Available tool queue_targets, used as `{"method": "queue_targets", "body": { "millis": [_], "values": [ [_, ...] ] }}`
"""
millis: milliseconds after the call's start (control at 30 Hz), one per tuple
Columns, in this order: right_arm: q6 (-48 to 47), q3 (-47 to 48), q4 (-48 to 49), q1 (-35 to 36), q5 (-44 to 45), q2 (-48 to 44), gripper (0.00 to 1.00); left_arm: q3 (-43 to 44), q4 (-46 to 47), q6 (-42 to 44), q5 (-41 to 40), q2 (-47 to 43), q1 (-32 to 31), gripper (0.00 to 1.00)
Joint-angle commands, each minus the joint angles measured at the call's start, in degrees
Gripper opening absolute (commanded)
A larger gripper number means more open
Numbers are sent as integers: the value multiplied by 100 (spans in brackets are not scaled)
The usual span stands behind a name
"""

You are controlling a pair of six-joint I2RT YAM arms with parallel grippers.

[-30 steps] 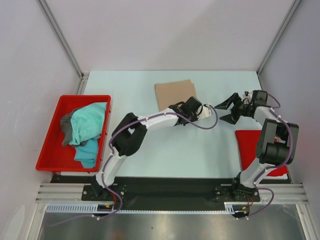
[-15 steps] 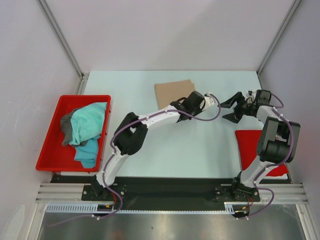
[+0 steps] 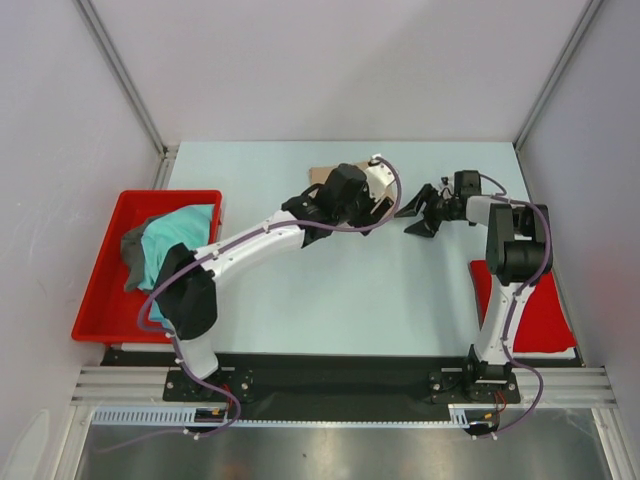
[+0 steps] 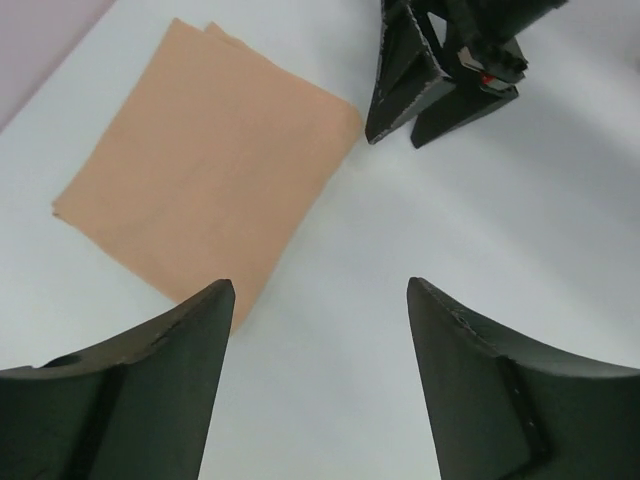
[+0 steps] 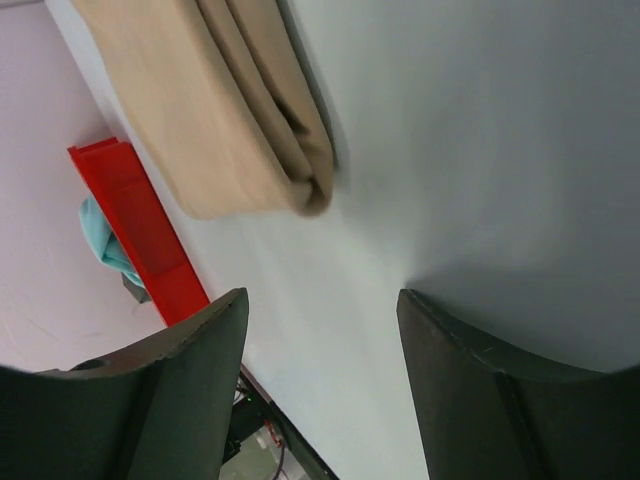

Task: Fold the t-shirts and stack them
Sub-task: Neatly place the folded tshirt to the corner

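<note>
The tan-beige t-shirt (image 4: 210, 160) lies folded into a flat rectangle at the back middle of the table. From above only its back edge and right side show, under my left arm. My left gripper (image 4: 318, 284) hovers open above it, holding nothing; seen from above, the gripper (image 3: 375, 200) covers most of the shirt. My right gripper (image 3: 412, 215) is open and low over the table, right of the shirt's folded edge (image 5: 300, 170), apart from it. The teal t-shirt (image 3: 175, 245) and the dark grey t-shirt (image 3: 132, 250) lie crumpled together in the red tray.
The red plastic tray (image 3: 100, 285) stands at the table's left edge. A flat red mat (image 3: 545, 310) lies at the right, near the right arm's base. My two grippers are close together; the right one (image 4: 440, 80) shows in the left wrist view.
My left gripper has opened and swung back left over the tan shirt. The right gripper has moved left toward the shirt and narrowed a little.
</note>
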Motion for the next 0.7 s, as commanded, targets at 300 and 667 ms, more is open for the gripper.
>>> {"method": "queue_targets", "body": {
  "millis": [300, 667],
  "values": [
    [-68, 1290, -20, 90, 27, 1076, 61, -824, 697, 649, -244, -41, -7, 76],
    [152, 851, 120, 362, 52, 876, 13, -771, 741, 1281, -543, 187, -305, 79]
  ]
}}
